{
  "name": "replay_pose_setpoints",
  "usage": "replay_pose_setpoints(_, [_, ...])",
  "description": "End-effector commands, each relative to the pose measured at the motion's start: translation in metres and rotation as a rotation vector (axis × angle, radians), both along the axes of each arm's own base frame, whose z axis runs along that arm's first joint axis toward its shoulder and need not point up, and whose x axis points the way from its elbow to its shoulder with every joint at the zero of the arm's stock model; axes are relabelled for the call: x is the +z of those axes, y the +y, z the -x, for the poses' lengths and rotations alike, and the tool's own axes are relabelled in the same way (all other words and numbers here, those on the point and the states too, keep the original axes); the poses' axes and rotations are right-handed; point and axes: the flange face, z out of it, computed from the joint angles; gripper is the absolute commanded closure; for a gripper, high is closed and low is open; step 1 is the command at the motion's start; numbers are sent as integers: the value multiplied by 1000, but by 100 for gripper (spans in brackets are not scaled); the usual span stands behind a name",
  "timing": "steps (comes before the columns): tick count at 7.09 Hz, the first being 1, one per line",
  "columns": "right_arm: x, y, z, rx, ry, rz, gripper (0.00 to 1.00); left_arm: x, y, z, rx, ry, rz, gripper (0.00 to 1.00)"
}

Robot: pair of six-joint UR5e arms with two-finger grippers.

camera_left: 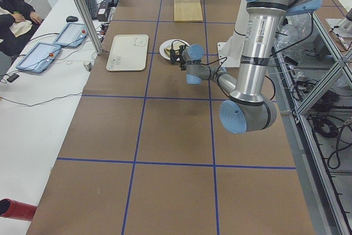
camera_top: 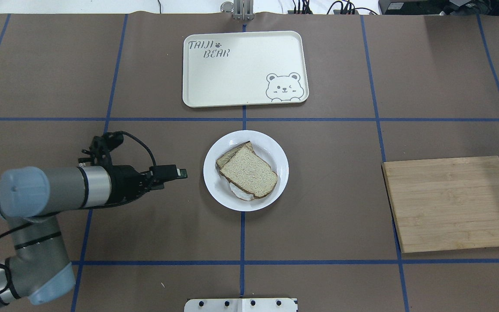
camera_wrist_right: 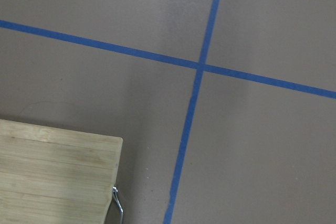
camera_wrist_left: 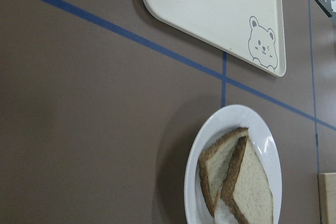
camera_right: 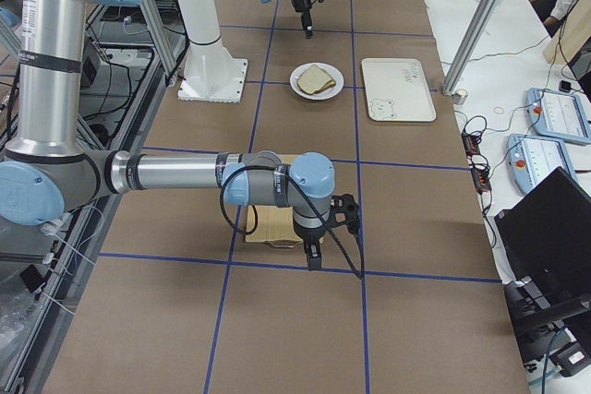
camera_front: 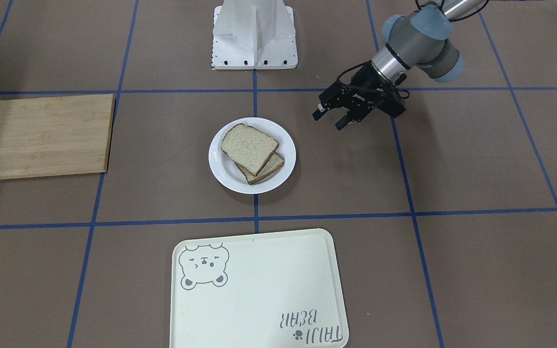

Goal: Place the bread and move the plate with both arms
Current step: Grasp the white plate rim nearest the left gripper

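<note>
**Desk:** The left hand?

**Photographer:** The left hand hangs with its fingers parted and holds nothing, near the plate but apart from it.

**Desk:** And the bread?

**Photographer:** The bread lies on that plate, askew atop a second slice, mid-bench.

**Desk:** The right hand?

**Photographer:** The right hand is beside the wooden board. Its fingers are parted.

The table is seen steeply from above by two opposed cameras, lengthwise from both ends, and closely from each wrist; the plate is shared by five views.
</note>
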Motion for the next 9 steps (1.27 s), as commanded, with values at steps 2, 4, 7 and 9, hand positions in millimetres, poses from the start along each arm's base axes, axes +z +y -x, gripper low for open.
replay_pose_setpoints(2, [-6,-6,-5,-4,2,-3,0,-8,9,-85,-32,79,72,41])
replay_pose_setpoints(4, [-8,-7,-5,-4,1,-6,0,-9,9,-87,-28,100,67,62])
replay_pose_setpoints(7, [-8,-7,-5,-4,1,-8,0,-13,8,-90,-27,109,65,74])
replay_pose_setpoints(9, [-10,-9,-5,-3,1,-10,0,-10,6,-96,-29,99,69,74])
